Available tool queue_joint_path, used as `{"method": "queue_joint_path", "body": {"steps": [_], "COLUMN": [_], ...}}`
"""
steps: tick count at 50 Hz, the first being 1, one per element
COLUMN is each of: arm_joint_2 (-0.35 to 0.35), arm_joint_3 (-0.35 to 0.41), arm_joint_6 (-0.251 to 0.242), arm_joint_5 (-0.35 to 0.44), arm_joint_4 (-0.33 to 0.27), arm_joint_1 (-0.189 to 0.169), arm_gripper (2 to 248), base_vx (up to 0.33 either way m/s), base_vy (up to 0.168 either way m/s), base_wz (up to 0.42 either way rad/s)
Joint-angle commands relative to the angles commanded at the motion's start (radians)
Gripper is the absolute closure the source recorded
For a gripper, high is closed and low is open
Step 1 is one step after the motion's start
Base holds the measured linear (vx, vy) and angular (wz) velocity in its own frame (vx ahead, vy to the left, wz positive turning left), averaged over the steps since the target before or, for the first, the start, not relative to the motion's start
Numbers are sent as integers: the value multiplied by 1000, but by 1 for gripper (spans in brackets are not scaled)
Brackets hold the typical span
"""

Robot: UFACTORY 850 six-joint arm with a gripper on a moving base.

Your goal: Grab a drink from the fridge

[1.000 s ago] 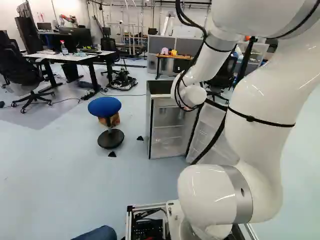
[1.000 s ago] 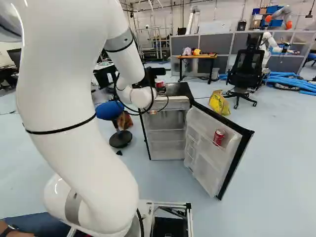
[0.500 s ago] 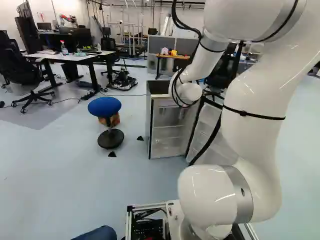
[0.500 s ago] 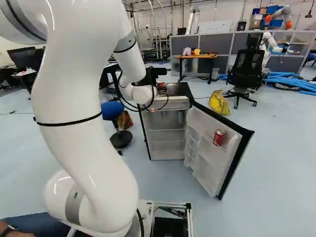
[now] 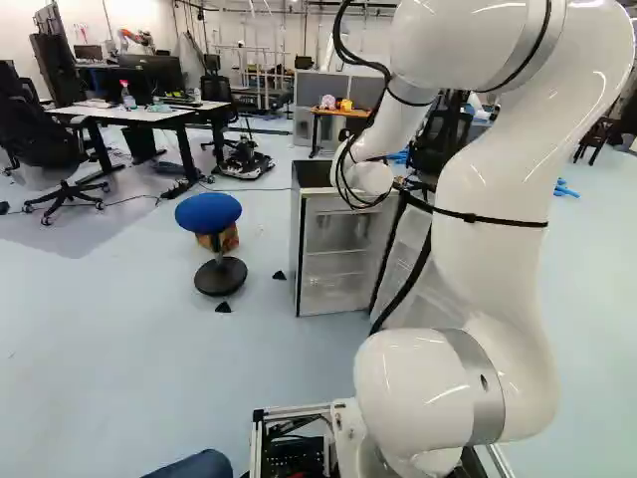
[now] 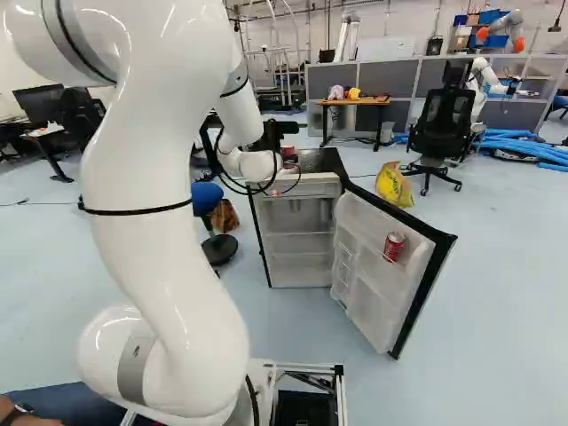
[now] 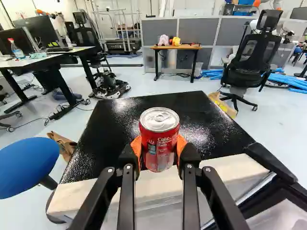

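Over the fridge top, the black gripper shows in part behind the wrist in the right base view, its fingers hidden there. In the wrist view the gripper is shut on a red can, one orange pad on each side. The can is upright, near the front edge of the black fridge top; whether it touches that surface I cannot tell. The fridge stands with its door wide open. Another red can sits in a door shelf.
A blue stool stands beside the fridge. Behind are a yellow bag, an office chair and a small wooden table. Desks stand further off. Another robot is at the back right.
The upper arm and elbow have swung leftward in the left base view and rightward in the right one. The wrist has shifted only slightly, with the can still held. The base has not moved.
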Motion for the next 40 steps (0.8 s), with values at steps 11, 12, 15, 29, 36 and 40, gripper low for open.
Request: {"method": "queue_joint_path", "body": {"steps": [11, 12, 15, 29, 36, 40], "arm_joint_2": [-39, -43, -53, -103, -127, -142], "arm_joint_3": [-48, -53, -66, -128, -160, -179], "arm_joint_6": [0, 0, 0, 0, 0, 0], "arm_joint_5": [0, -1, -3, -39, -63, -77], "arm_joint_4": [-3, -4, -6, -10, -10, -10], "arm_joint_1": [10, 11, 14, 26, 32, 36], "arm_gripper": [157, 157, 157, 157, 157, 157], "base_vx": [0, 0, 0, 0, 0, 0], "base_vy": [0, 0, 0, 0, 0, 0], "base_wz": [0, 0, 0, 0, 0, 0]}}
